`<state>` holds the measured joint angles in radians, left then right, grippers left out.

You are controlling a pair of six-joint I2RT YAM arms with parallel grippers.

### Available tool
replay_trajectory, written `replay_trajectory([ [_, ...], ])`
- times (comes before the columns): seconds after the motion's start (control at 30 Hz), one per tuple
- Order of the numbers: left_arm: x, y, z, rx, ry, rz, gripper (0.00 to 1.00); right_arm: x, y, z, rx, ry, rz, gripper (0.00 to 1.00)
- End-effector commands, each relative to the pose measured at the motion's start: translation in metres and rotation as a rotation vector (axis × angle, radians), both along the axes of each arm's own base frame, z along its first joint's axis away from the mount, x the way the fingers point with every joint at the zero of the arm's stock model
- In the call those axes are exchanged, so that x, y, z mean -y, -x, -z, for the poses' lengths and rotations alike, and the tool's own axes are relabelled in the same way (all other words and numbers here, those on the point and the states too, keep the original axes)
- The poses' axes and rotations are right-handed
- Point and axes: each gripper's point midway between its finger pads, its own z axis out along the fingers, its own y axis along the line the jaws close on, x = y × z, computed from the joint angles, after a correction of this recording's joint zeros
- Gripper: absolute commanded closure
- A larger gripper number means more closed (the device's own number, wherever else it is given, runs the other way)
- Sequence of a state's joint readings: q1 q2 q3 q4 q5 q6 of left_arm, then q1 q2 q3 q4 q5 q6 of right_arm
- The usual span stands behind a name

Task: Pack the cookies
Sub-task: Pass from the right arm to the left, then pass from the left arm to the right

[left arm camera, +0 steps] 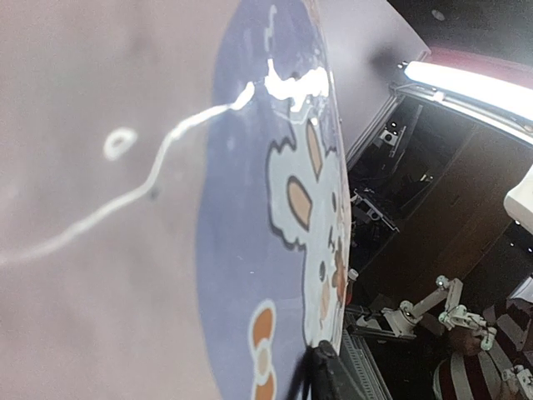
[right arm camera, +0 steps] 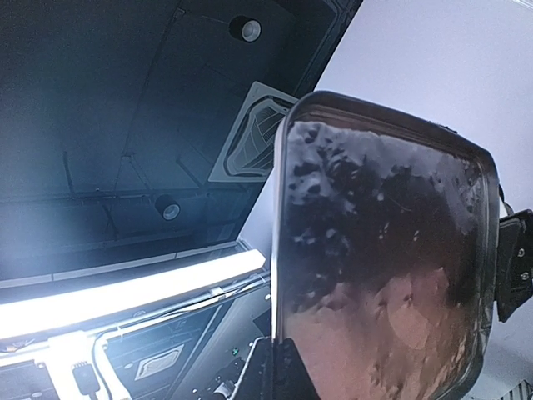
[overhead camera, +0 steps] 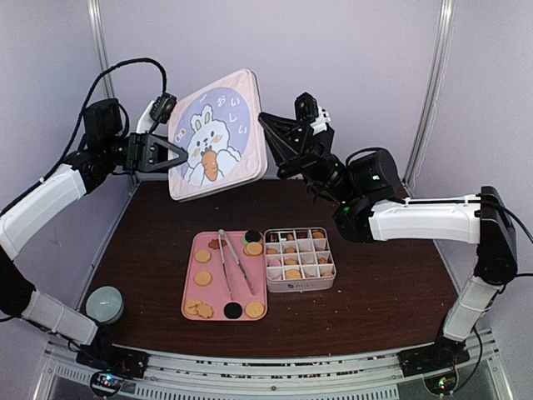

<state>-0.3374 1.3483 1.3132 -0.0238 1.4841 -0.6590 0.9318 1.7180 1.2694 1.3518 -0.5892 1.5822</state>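
The cookies [overhead camera: 203, 256] lie on a pink tray [overhead camera: 190, 287], and more fill a divided white tin [overhead camera: 300, 286] beside it. High above the back of the table hangs the tin's pink lid [overhead camera: 218, 133] with a rabbit picture, tilted on edge. My right gripper [overhead camera: 268, 142] is shut on its right rim; the right wrist view shows the lid's shiny underside [right arm camera: 391, 250] clamped in that gripper [right arm camera: 279, 367]. My left gripper [overhead camera: 181, 157] straddles the left rim. One of its fingers [left arm camera: 333, 379] lies against the printed face [left arm camera: 266, 208]; the other is hidden behind the lid.
Metal tongs [overhead camera: 233, 262] rest across the pink tray. A pale green cup [overhead camera: 105, 303] stands at the table's near left corner. Frame posts rise at the back corners.
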Motion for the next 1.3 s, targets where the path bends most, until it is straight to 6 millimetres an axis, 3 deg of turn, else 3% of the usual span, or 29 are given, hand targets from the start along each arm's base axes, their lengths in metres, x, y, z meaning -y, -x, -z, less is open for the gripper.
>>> replay_trajectory([
  [0.0,-0.002,0.013,-0.012,0.034,0.013,0.048,0.74,0.000,0.001,0.008,0.030,0.008,-0.012,0.92],
  [0.17,-0.004,0.020,-0.010,0.025,0.009,0.074,0.82,-0.001,-0.013,0.029,0.041,0.090,0.005,0.64],
  [0.3,-0.005,0.020,-0.004,-0.008,0.000,0.081,0.97,-0.005,-0.028,0.048,0.044,0.181,-0.001,0.53],
  [0.53,-0.001,0.007,0.022,-0.064,-0.040,0.027,1.00,-0.009,-0.038,0.099,0.009,0.369,0.077,0.50],
  [0.7,0.000,-0.007,0.034,-0.098,-0.066,-0.019,1.00,0.010,-0.043,0.131,-0.013,0.422,0.137,0.39],
  [0.9,-0.005,-0.029,0.045,-0.097,-0.101,-0.130,1.00,0.027,-0.032,0.143,0.023,0.452,0.211,0.33],
  [1.27,-0.003,-0.039,0.050,-0.156,-0.101,-0.134,1.00,-0.013,-0.018,0.162,0.056,0.557,0.169,0.39],
])
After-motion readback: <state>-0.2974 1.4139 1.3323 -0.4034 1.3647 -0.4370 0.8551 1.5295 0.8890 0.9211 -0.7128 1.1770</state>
